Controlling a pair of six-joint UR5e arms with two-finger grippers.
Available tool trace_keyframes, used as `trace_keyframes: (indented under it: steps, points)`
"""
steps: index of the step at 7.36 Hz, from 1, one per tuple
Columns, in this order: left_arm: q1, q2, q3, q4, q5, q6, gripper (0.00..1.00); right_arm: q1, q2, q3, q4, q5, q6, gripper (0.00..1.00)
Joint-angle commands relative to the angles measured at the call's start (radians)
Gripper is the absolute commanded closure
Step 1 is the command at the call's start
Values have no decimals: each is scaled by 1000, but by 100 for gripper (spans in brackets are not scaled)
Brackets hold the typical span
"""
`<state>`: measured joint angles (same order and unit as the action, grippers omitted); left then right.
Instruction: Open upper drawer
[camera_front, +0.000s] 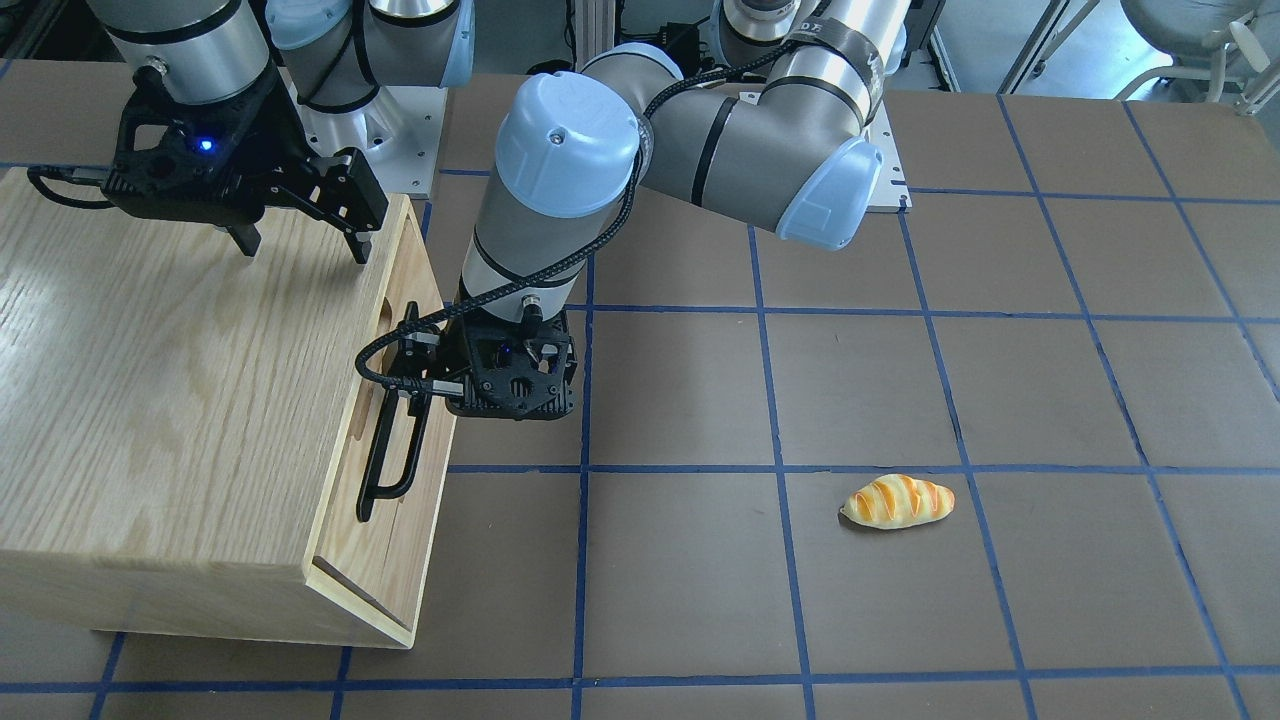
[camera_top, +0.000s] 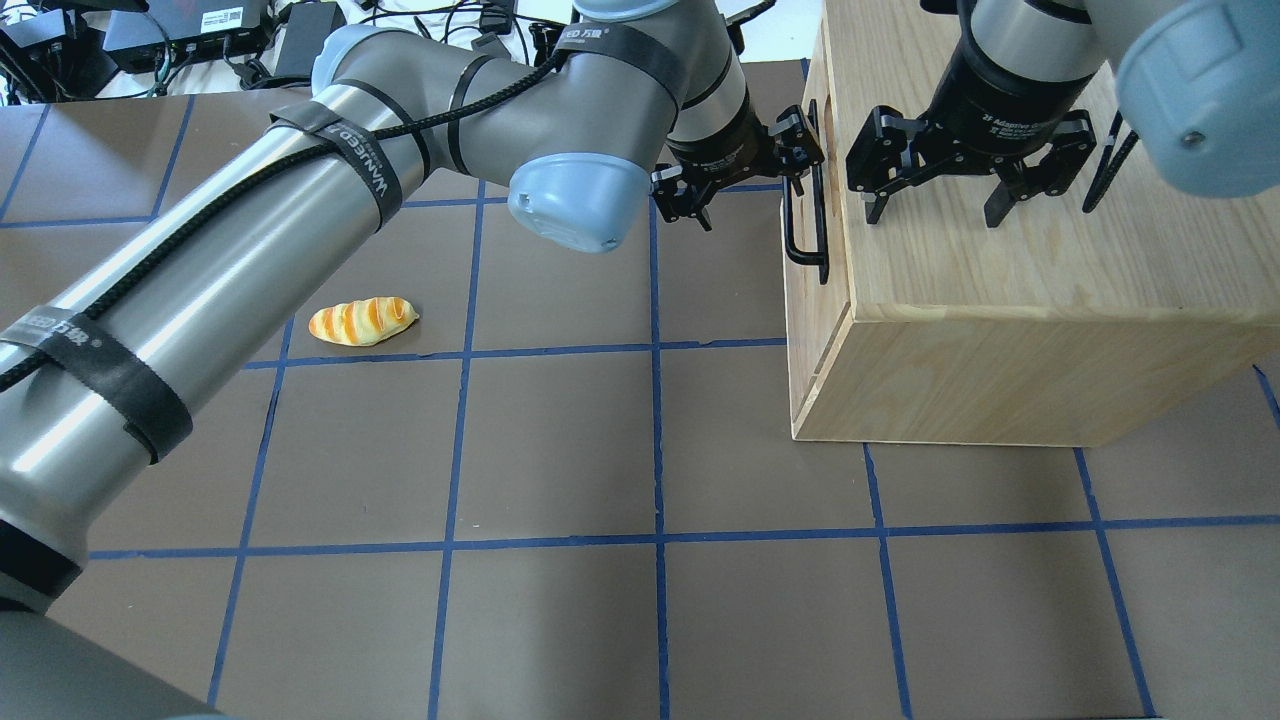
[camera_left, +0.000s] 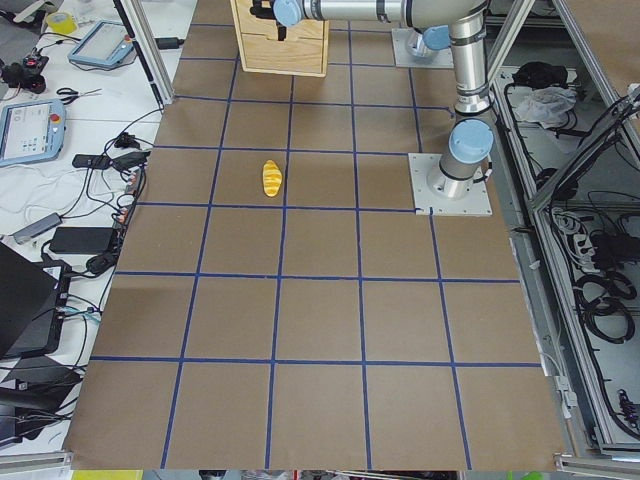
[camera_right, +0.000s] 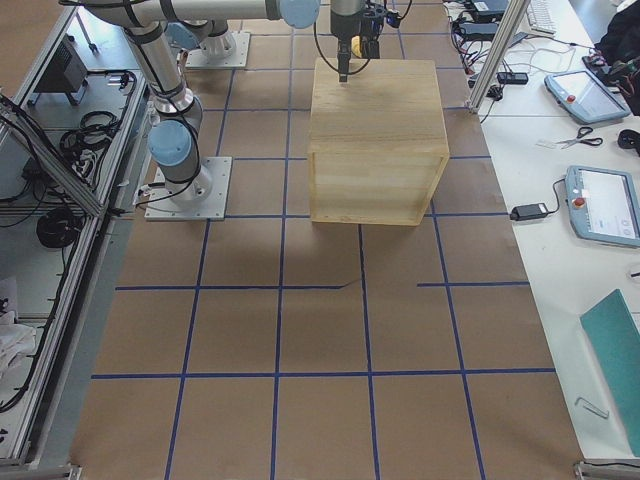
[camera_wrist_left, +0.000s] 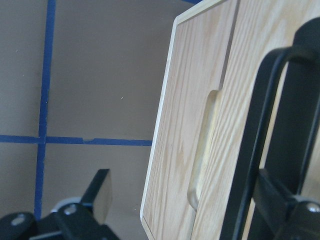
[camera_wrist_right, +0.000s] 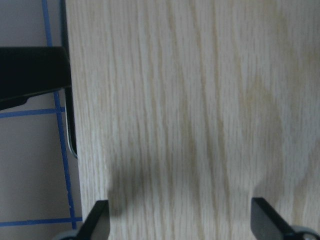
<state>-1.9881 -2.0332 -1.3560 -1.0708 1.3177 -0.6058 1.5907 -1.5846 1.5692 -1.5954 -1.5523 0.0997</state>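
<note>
The upper drawer (camera_front: 405, 260) is the pale-wood front panel just under the top of the oak cabinet (camera_front: 150, 400), and it looks flush with the box. Its long black bar handle (camera_front: 385, 470) also shows in the overhead view (camera_top: 806, 225) and in the left wrist view (camera_wrist_left: 250, 150). My left gripper (camera_front: 405, 395) is open against the drawer front, one finger (camera_wrist_left: 100, 195) on the table side of the handle and the other (camera_wrist_left: 275, 195) at the bar. My right gripper (camera_front: 300, 250) is open and empty, hovering over the cabinet top (camera_top: 1000, 280).
A striped bread roll (camera_front: 897, 500) lies on the brown mat, well away from the cabinet and towards my left side (camera_top: 362, 321). An oblong slot (camera_wrist_left: 205, 145) is cut in the panel beside the handle. The cabinet stands right of the table's middle.
</note>
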Motion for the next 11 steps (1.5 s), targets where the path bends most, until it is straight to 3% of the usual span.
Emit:
trace_keyframes:
  steps: [1,11]
  points:
    - [0,-5,0,0,3,1,0,0,0,0,0,0,0,0]
    - [5,13,15,-43,170,21,0,0,0,0,0,0,0,0]
